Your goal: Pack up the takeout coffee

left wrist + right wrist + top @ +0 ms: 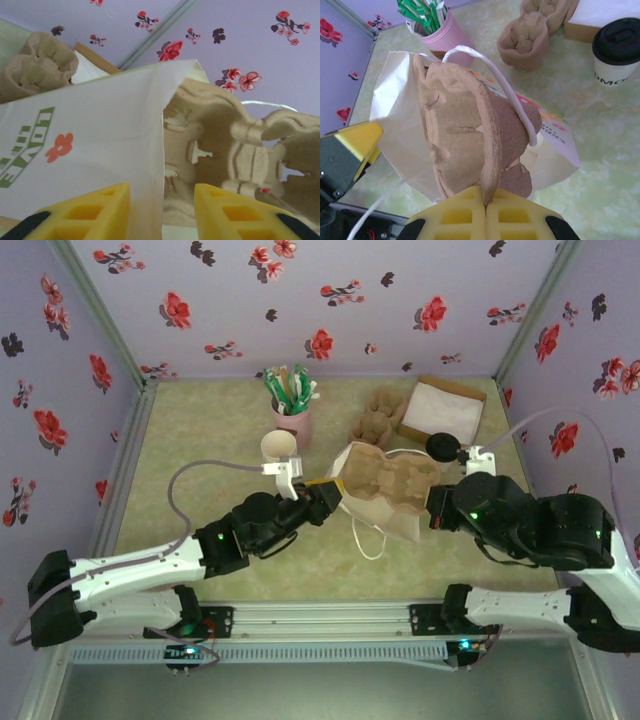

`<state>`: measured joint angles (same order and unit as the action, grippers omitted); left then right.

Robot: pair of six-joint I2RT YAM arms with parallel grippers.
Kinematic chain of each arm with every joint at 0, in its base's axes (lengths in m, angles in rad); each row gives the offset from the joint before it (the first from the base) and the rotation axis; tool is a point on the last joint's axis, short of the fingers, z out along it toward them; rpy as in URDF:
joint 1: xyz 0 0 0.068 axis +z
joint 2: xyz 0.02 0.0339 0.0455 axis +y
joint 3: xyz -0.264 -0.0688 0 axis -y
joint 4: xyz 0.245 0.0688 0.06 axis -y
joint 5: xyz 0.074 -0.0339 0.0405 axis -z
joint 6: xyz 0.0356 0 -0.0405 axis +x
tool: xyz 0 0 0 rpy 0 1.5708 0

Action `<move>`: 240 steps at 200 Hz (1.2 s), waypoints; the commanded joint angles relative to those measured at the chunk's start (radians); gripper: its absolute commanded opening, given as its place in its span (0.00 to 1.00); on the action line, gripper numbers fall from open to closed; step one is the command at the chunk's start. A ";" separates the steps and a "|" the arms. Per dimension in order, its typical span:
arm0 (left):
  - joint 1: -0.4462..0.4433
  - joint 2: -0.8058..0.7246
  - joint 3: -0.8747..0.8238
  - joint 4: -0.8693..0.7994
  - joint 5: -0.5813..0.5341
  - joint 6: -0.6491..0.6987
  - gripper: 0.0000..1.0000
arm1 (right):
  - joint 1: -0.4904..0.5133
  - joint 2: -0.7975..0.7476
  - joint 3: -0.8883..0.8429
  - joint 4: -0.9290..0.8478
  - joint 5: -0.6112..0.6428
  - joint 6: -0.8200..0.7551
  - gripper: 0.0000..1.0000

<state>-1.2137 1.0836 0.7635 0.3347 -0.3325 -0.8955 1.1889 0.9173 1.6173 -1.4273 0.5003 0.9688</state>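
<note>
- While my right claw (486,199) is clamped flat on the rim of the brown moulded-pulp cup carrier (460,125), that carrier sits part-way inside the mouth of the white paper carry bag with green lettering (85,140), which stands upright.
- My left claw (161,191) stands at the bag's mouth with its yellow fingers parted to a middling gap. The paper edge hangs between them and neither pad appears to press it, so it holds nothing.
- The small cream paper coffee cup with a black lid (618,50) stands upright beyond the bag's far right corner, apart from bag and carrier and in no pocket yet.
- The main risk, as I judge it, is the loose mouth edge. When my right claw pushes, the bag may sag or slide along with the carrier, and the paper would crumple instead of taking the carrier deeper.
- The bag's white cord handle (505,85) loops over the carrier and could snag a pocket wall and drag the bag.
- The thin pulp rim, pinched this hard, may bend or tear if I lever on it.
- A wide swing behind the bag could tip the coffee, or the pink cup of green sachets (447,37) off the bag's far left side.
</note>
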 commanded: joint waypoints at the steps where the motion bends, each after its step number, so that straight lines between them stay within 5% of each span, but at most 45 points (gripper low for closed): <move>1: -0.007 -0.012 0.037 0.010 0.008 0.011 0.43 | -0.009 0.003 0.042 -0.030 0.077 -0.046 0.00; 80: -0.007 -0.024 0.057 -0.001 0.030 0.012 0.75 | -0.116 0.069 0.043 0.019 -0.054 -0.175 0.00; 121: -0.006 -0.062 0.072 -0.070 0.024 0.081 0.79 | -0.236 0.129 0.049 0.039 -0.264 -0.285 0.00; 166: 0.013 -0.168 0.070 -0.276 -0.031 0.146 0.92 | -0.335 0.180 0.117 -0.027 -0.353 -0.361 0.00; 240: 0.041 -0.271 0.032 -0.393 -0.044 0.181 0.96 | -0.401 0.253 0.064 0.080 -0.460 -0.364 0.00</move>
<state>-1.1839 0.8413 0.8066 -0.0170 -0.3481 -0.7647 0.8062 1.1316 1.6821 -1.3911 0.0944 0.6334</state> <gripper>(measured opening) 0.956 0.050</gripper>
